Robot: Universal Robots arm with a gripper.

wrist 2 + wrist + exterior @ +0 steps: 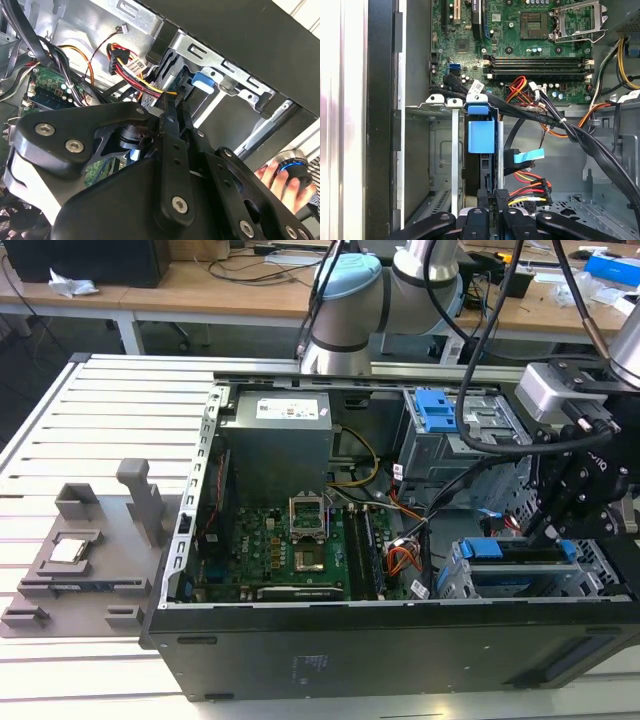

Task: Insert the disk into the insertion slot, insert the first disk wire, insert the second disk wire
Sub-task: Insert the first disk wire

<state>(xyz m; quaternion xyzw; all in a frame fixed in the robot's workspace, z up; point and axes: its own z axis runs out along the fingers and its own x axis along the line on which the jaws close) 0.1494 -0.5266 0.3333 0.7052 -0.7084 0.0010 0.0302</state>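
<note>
The disk, with its bright blue carrier (481,135), sits edge-on inside the silver insertion slot (440,107) at the case's front corner. In the exterior view the disk (492,549) lies in the slot (452,575) at the exterior view's right. My gripper (492,196) is closed on the disk's near edge. It hangs just above the slot (548,532). Beside it lie two loose wires: a black connector with a blue tab (522,157) and a black plug on red, yellow and black leads (536,189). The closed fingers (167,112) point down at the disk's edge.
The open case holds a motherboard (300,550), a power supply (278,435) and a taller cage with a blue latch (437,410). Thick black cables (580,135) cross over the bay. A grey fixture (90,550) sits on the table. A person's hand (277,175) rests outside the case.
</note>
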